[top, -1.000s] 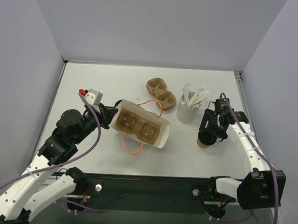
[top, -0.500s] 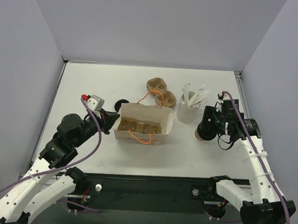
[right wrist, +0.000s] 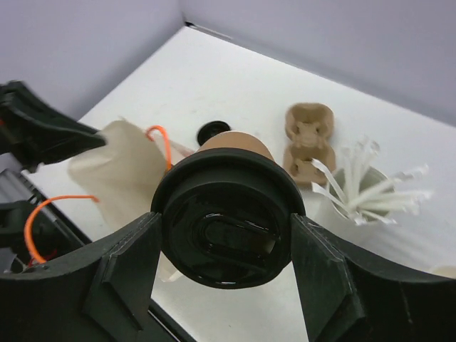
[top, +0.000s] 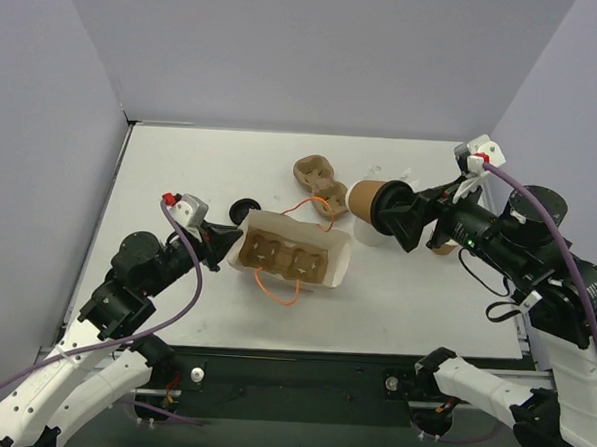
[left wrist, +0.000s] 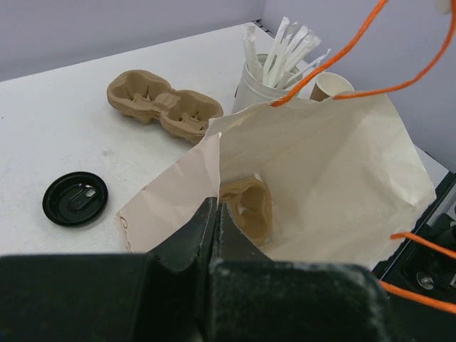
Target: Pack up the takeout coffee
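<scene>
The left gripper (top: 227,251) pinched the paper bag (top: 340,263) at its left rim while the right gripper (top: 392,214) clasped the lidded takeout coffee (top: 363,198) sideways, aloft just right of the bag, so it likely needed turning upright before lowering squarely into the carrier (top: 282,255) inside the bag.

Hidden behind own black lid (right wrist: 226,226) in right wrist view: nearly all of takeout coffee cup (right wrist: 235,141) wall. Masked from above by that cup and right gripper (top: 389,211): upper part of white stick cup (top: 370,235). Tucked under right arm (top: 493,244): most of open kraft cup (top: 443,247); clipped by bottom-right corner in right wrist view. Buried inside paper bag (left wrist: 335,185): most of cup carrier (left wrist: 246,206). Cut by frame edges in left wrist view: orange handles (left wrist: 342,44). Blurred, filling foreground there: left gripper (left wrist: 216,214) body.
</scene>
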`<action>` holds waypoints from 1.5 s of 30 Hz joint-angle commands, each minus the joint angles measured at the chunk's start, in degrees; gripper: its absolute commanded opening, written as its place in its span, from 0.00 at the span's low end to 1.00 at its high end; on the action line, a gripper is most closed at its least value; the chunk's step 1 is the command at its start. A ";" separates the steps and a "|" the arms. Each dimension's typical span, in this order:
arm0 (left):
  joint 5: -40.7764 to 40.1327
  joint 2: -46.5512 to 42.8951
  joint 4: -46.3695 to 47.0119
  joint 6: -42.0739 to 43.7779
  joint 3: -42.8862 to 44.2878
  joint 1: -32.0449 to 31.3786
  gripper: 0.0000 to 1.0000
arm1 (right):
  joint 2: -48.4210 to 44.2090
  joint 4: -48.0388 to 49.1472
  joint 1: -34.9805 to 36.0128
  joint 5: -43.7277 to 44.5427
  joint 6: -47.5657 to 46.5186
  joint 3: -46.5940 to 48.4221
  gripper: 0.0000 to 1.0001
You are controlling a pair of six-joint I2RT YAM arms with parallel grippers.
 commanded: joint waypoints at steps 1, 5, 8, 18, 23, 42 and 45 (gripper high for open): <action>1.39 0.52 6.28 0.77 0.91 0.40 0.00 | 3.54 1.88 9.60 -2.44 -5.03 5.34 0.51; 1.39 1.04 7.86 0.16 0.47 0.40 0.00 | 6.54 1.88 18.83 -0.25 -7.84 8.42 0.51; 1.65 1.57 8.13 -0.63 0.47 0.40 0.00 | 8.83 1.79 26.13 3.87 -10.74 10.09 0.51; 1.74 0.52 7.86 -0.46 0.12 0.49 0.00 | 17.62 1.00 35.90 8.63 -18.91 14.58 0.50; 1.65 0.08 6.64 -0.19 0.12 0.49 0.00 | 19.90 -0.58 40.73 14.78 -23.84 16.75 0.50; 3.14 -1.85 5.85 0.34 -1.46 0.57 0.00 | 23.25 -0.75 47.24 22.42 -26.56 17.41 0.49; 4.11 -2.55 6.20 0.60 -2.08 0.57 0.00 | 21.67 -0.67 47.07 24.27 -28.06 10.55 0.48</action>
